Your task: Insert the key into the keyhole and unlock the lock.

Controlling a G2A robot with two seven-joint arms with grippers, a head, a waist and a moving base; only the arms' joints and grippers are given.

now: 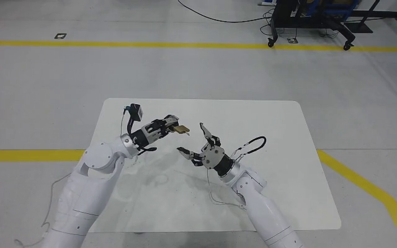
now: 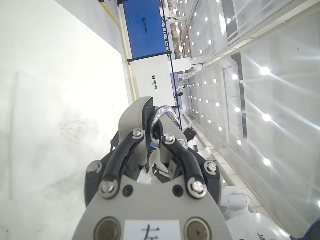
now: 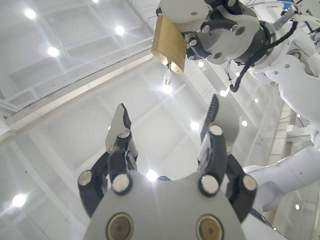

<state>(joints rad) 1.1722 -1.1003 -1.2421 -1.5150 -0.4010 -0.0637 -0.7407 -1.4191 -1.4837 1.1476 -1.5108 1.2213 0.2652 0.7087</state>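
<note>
A brass padlock (image 3: 169,48) hangs in the air above the white table (image 1: 273,124), held by my left gripper (image 1: 172,126), which is shut on it. Its silver shackle (image 2: 161,116) shows between that gripper's fingers in the left wrist view. A small silver key (image 3: 167,76) sticks out of the keyhole in the lock's free end. In the top view the lock (image 1: 181,129) points toward my right gripper (image 1: 192,139). That right gripper (image 3: 168,112) stands open a short way from the key, with nothing between its fingers.
Yellow floor lines (image 1: 186,44) run behind and beside the table. A dark wheeled stand (image 1: 310,18) is far off at the back right.
</note>
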